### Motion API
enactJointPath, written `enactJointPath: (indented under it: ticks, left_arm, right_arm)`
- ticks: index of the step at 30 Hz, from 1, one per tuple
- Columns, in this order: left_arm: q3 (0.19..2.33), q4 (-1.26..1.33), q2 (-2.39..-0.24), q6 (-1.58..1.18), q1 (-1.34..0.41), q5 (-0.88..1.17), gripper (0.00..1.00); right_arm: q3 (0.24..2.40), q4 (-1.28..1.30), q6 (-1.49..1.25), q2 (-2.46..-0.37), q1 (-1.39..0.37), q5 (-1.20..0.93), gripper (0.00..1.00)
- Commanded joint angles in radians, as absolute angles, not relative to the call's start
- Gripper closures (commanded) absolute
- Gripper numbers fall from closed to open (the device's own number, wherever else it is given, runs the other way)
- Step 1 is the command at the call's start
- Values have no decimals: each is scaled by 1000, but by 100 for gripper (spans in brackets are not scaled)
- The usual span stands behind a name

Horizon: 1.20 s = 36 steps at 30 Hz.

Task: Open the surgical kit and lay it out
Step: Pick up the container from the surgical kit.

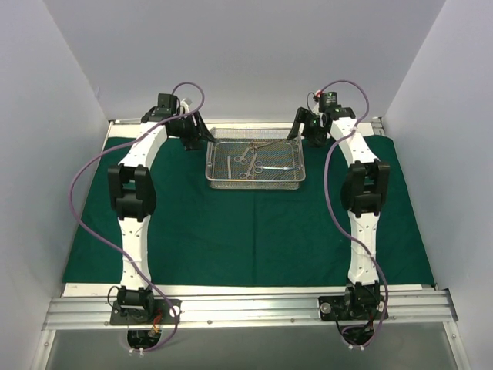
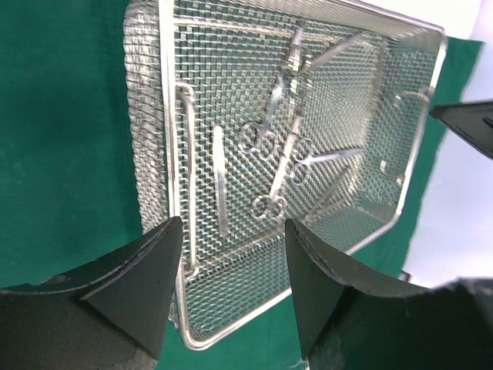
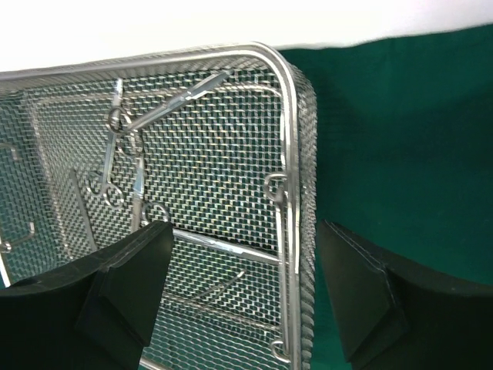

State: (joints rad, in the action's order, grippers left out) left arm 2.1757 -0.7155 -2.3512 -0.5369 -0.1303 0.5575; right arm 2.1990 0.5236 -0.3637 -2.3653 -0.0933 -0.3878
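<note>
Green cloth [image 1: 246,231] lies spread flat over the table, so the unwrapping part of the job looks done. On it, at the middle of the far edge, sits the wire tray [image 1: 255,183], upright and level, with the steel tools [image 1: 254,158] inside it. Several ring-handled ones cross each other near the centre of the mesh floor, and a straighter piece lies apart from them. None is out on the cloth yet.

The left gripper [image 2: 231,231] hangs over the tray's left end with its fingers spread wide and nothing between them but the rim below. The right gripper [image 3: 245,231] does the same at the right end, jaws apart, with the end wall and its wire handle showing in the gap. Neither holds anything, and whether any finger touches the wire cannot be told.

The step in hand seems to be bringing both grippers to the tray's ends to grip it. The next move probably calls for both grippers to close on the tray's end walls. The crossed pile would be the awkward part of emptying it later: lifting one piece may drag its neighbour, so the lone straight one looks the easier start.
</note>
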Motion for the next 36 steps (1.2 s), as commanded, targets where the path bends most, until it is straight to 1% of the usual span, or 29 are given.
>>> enactJointPath:
  ticks: [1,8,13,27,29,30,33,34,35,36]
  left_arm:
    - [2269,-801,-2375,-503,-146,470,36]
    - [2298,-841,-2373,-486,-178,368,36]
    - [2307,-864,-2379,-494,-181,331,36]
    - [2344,-877,-2460,-500,-183,373,38]
    - [2353,-879,-2473,-502,-183,380,38]
    - [2358,-880,-2476,-502,-183,383,39]
    - [2390,-891,-2488,-500,-181,387,45]
    - [2398,-891,-2491,-502,-179,393,50]
    - [2419,-894,-2491,-503,-179,408,65]
    - [2430,-896,-2490,-514,-178,413,72]
  right_arm:
    - [2184,563,-336,-2356,-84,-365,26]
    - [2189,564,-330,-2378,-95,-364,27]
    - [2189,566,-334,-2391,-94,-370,29]
    - [2218,563,-356,-2448,-113,-394,34]
    - [2229,564,-359,-2457,-120,-394,37]
    - [2232,565,-362,-2460,-120,-393,39]
    - [2255,568,-368,-2468,-129,-388,53]
    - [2263,569,-374,-2470,-130,-387,70]
    - [2281,568,-382,-2473,-132,-390,78]
    - [2293,568,-399,-2471,-135,-396,90]
